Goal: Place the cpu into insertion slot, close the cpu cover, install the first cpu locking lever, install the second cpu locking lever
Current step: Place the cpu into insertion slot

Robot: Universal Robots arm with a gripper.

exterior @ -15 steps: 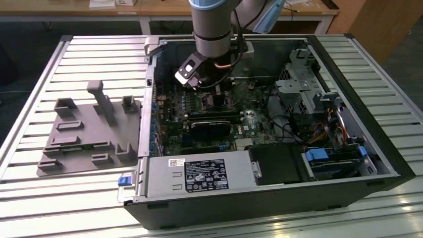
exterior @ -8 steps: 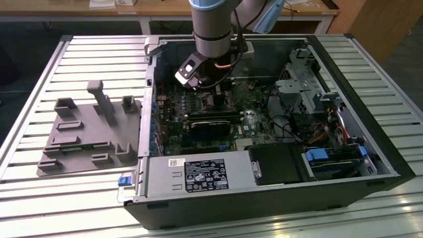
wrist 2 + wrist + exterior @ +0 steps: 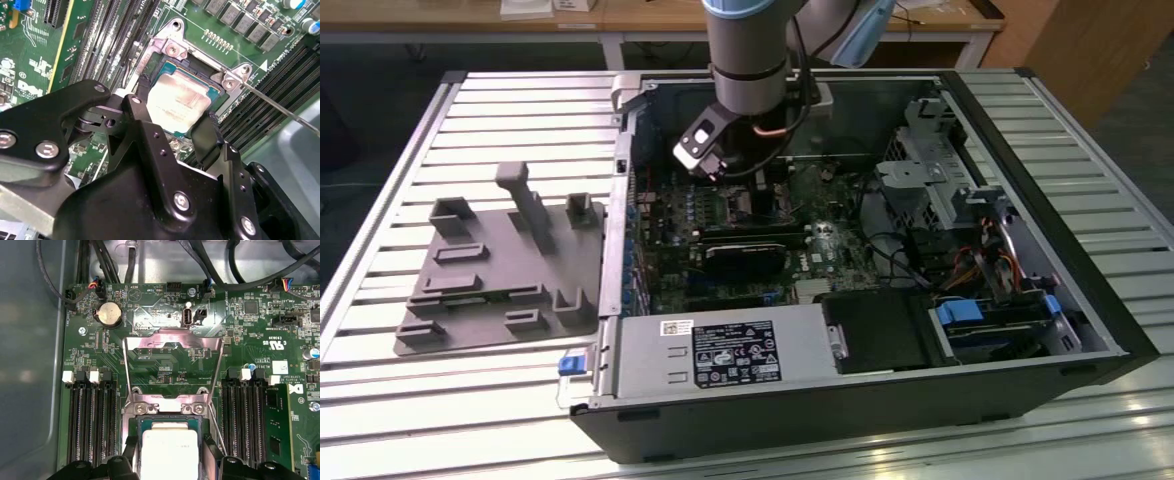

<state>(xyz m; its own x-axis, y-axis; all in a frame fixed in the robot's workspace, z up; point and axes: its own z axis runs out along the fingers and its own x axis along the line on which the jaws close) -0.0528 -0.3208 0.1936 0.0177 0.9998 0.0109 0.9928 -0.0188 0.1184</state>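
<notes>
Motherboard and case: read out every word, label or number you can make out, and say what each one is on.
Label on the power supply, exterior view: print too small to read.
Sticker beside that label: too small to read.
Green board, first wrist view: white lettering, upside down and too blurred to quote.
The cpu, metal top in both wrist views: no legible marking.

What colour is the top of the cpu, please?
Silver-grey metal; the cpu shows best in the second wrist view.
</notes>
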